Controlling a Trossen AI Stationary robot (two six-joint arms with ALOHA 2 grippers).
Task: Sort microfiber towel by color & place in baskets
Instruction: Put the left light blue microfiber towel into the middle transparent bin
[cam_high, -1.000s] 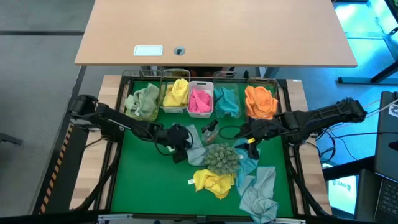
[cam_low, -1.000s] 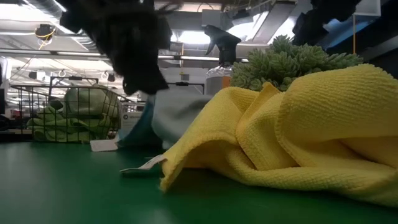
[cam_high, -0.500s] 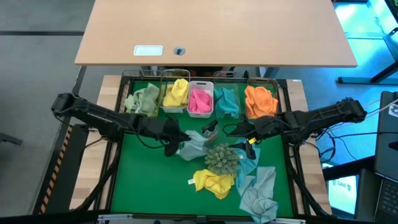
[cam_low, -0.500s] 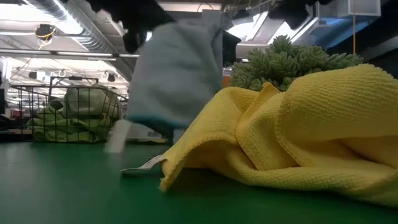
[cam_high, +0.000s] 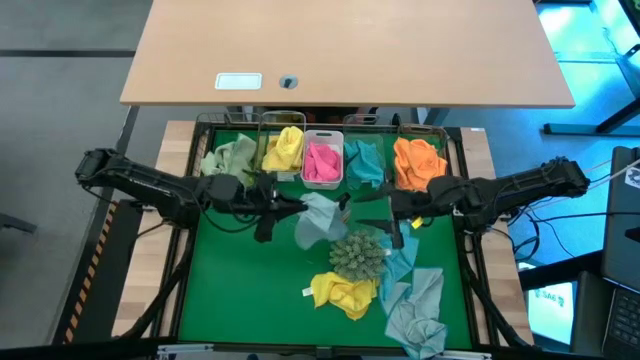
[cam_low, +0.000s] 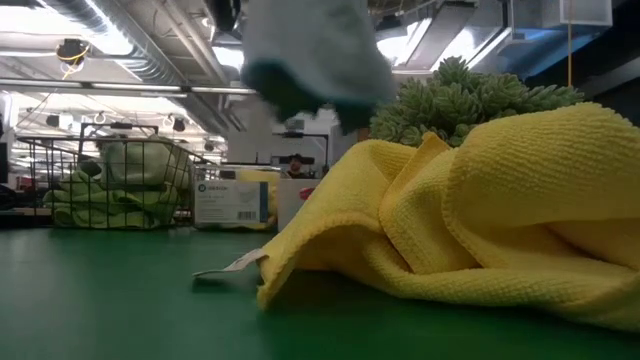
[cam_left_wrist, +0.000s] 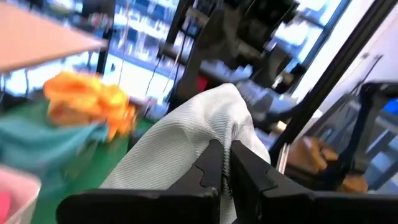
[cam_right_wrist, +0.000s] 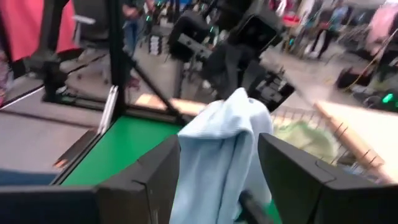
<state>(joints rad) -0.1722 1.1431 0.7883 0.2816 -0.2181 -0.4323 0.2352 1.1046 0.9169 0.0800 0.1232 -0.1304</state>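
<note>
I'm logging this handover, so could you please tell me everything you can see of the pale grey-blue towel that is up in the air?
The pale grey-blue towel is soft ribbed microfiber, crumpled and hanging in folds clear of the green mat, in front of the baskets. The left gripper is shut on one edge. The right gripper faces it with open fingers on either side of the cloth, not closed on it.

High view: even, diffuse overhead light; soft shadows under both arms on the mat (cam_high: 230, 300); cyan cast at the floor beyond the right arm. Low view: backlit by ceiling strips; the grey towel (cam_low: 310, 50) is motion-blurred; yellow towel (cam_low: 480, 200) sharp, its underside shaded. Left wrist view: strong motion blur in the bkgd past the left gripper (cam_left_wrist: 227, 177); fingers sharp. Right wrist view: bkgd soft, bright.
</note>
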